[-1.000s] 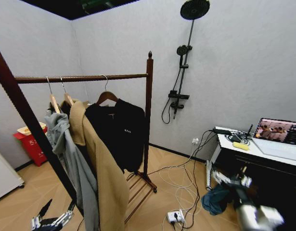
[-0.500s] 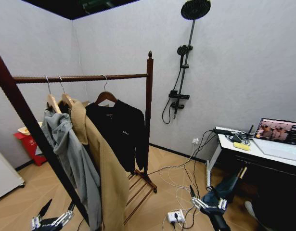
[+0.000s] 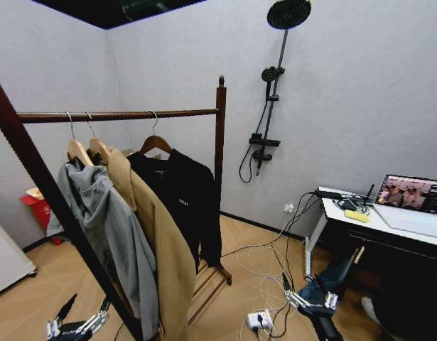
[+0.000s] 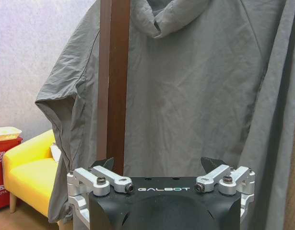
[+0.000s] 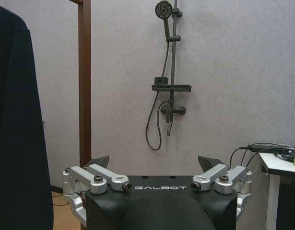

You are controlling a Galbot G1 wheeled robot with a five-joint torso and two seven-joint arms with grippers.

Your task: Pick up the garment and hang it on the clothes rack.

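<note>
Jacket (image 3: 182, 199) hanging on rack (image 3: 219, 142), up-left of right claw (image 3: 308, 302) (spread, empty); soft, light; gripping hanger (image 3: 156, 143) advisable. Left claw (image 3: 77, 325) spread, idling.

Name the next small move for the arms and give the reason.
Probably none beyond holding both arms still. The garment already hangs by its hanger hook on the clothes rack, beside the tan coat. The right tool sits open and empty, well clear of it, and the left tool is open too.
</note>
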